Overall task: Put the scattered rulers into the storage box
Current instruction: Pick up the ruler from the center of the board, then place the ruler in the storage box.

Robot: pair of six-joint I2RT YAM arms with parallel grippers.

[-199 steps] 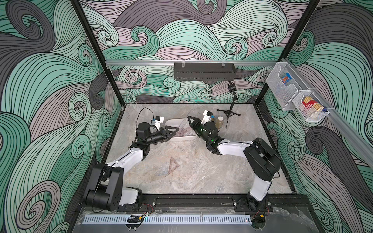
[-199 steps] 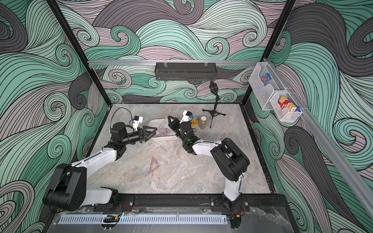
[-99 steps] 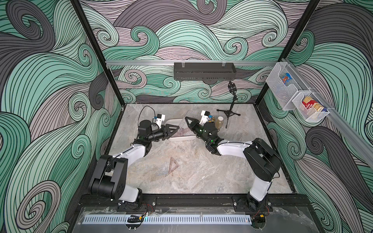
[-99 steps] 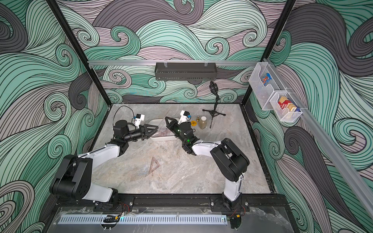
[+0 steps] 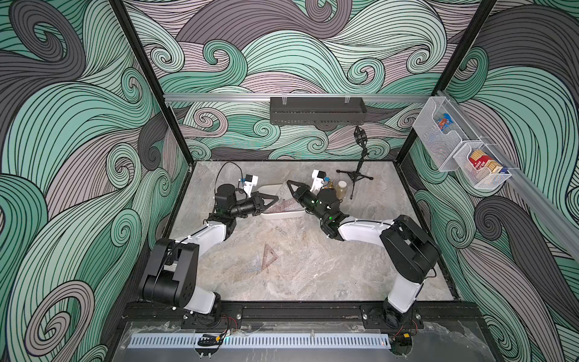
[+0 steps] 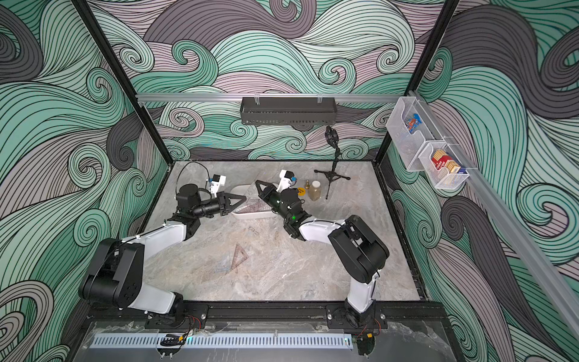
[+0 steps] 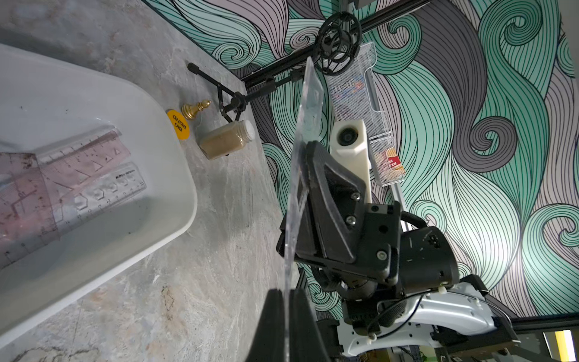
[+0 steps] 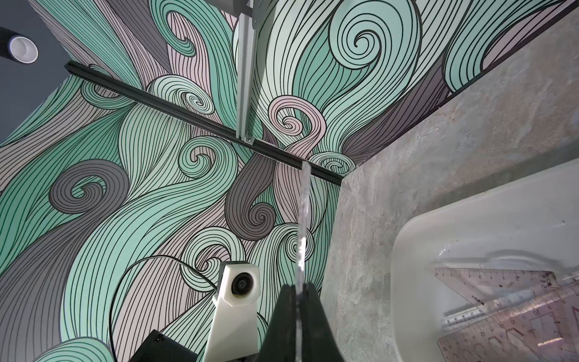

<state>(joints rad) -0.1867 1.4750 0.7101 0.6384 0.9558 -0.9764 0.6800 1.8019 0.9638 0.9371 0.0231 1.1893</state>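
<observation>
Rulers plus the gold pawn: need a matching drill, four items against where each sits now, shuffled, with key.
Things
1. clear see-through plastic ruler
2. pinkish see-through straight stencil ruler
3. small gold chess pawn
4. brownish see-through triangle ruler

Places
A. flat on the marble table, in the open near its front
B. on the table beside a yellow round sticker
C. lying inside the white plastic storage box
D. off the table, pinched edge-on by left gripper and right gripper

Pairs: 1-D, 2-C, 3-B, 4-A
</observation>
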